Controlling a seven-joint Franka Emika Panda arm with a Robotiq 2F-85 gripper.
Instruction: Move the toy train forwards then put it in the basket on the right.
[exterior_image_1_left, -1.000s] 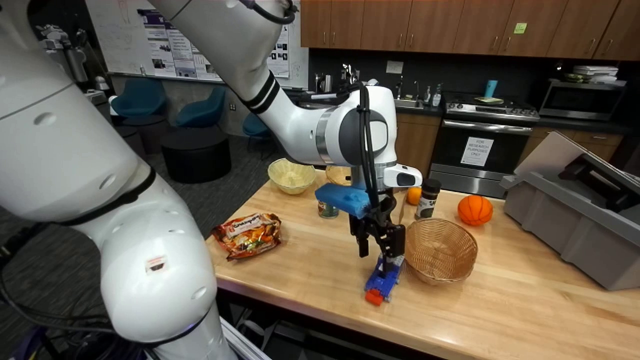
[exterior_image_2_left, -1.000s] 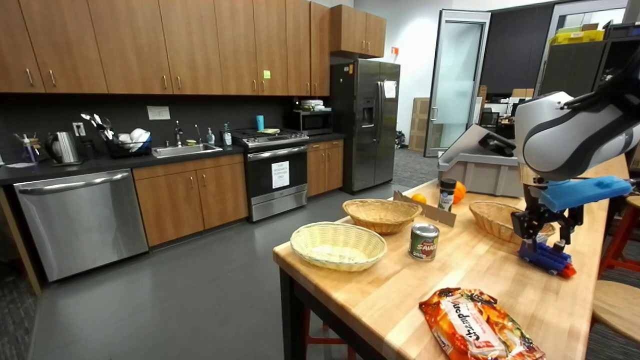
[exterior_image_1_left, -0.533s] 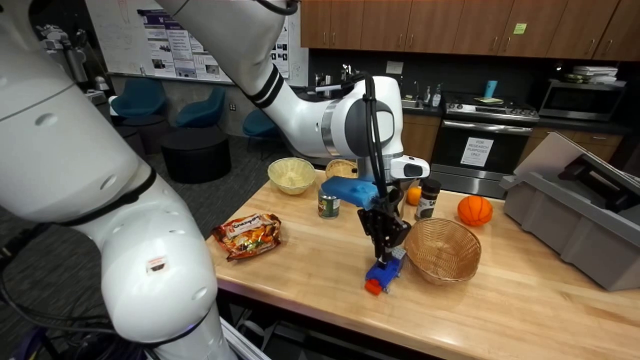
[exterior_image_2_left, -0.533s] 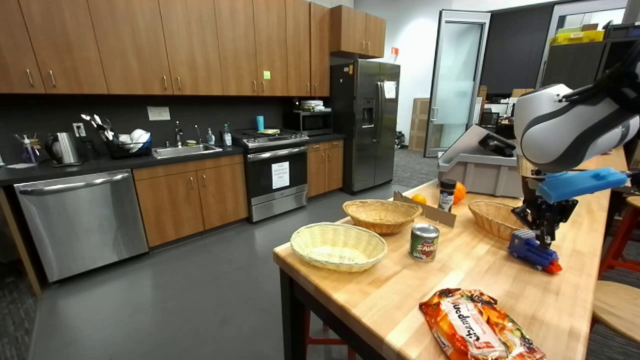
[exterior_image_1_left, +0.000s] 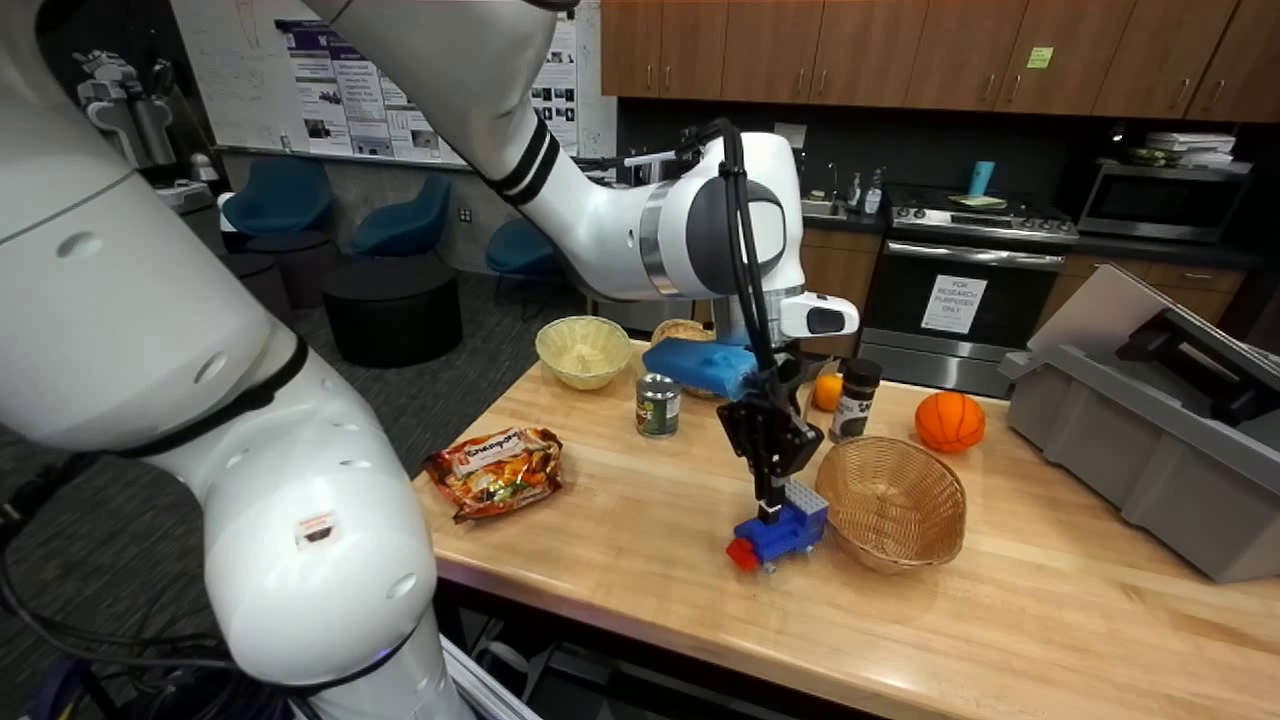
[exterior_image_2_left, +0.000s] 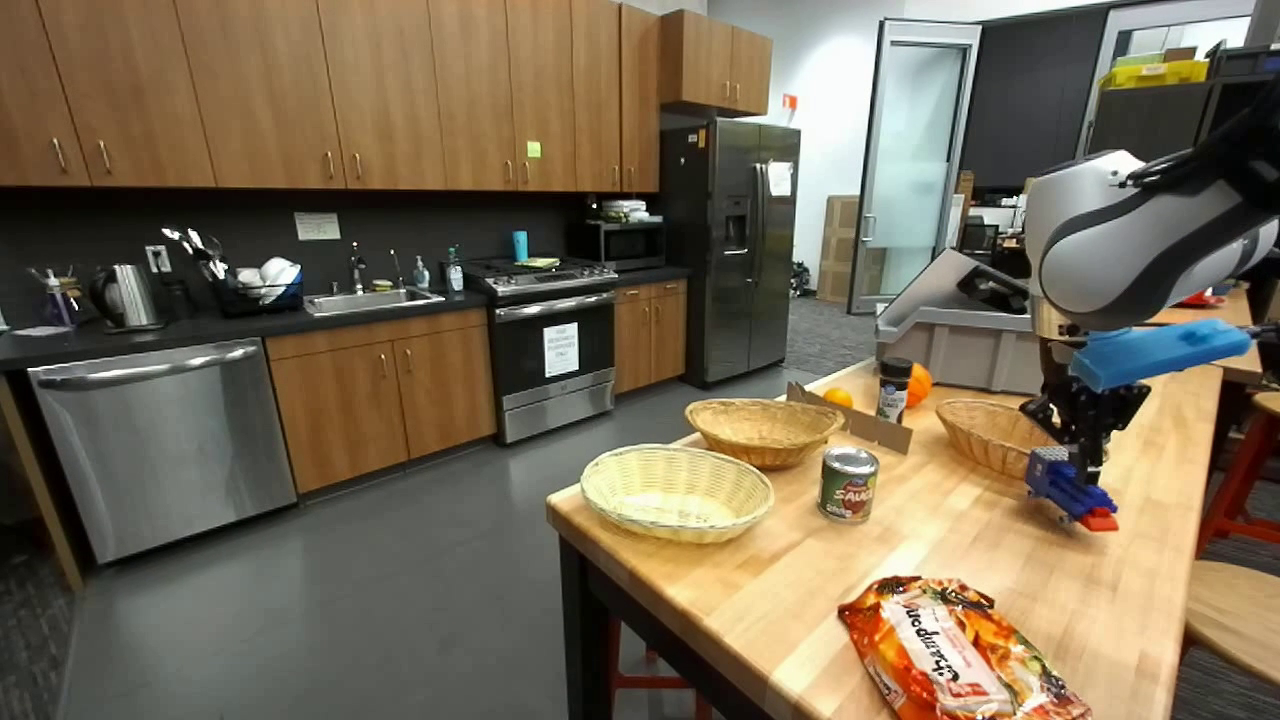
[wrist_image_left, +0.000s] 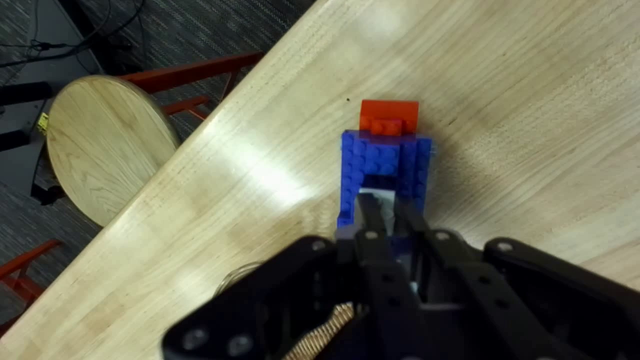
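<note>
The toy train, blue blocks with a red nose, sits under my gripper in the wrist view. My fingers are closed on a narrow raised part on top of it. In an exterior view the train looks slightly tilted; whether its wheels touch the table I cannot tell. Right beside it on the right stands the basket, a deep tan woven bowl with nothing in it. Another exterior view shows the gripper on the train, partly covering the basket behind.
A spice jar, an orange ball and a grey bin stand beyond the basket. Further left are a can, a noodle pack and a pale woven bowl. The table's edge runs near the train.
My gripper has closed on the train. The train has moved back from the near table edge and turned, its grey end swinging toward the basket. The basket has shifted slightly right.
</note>
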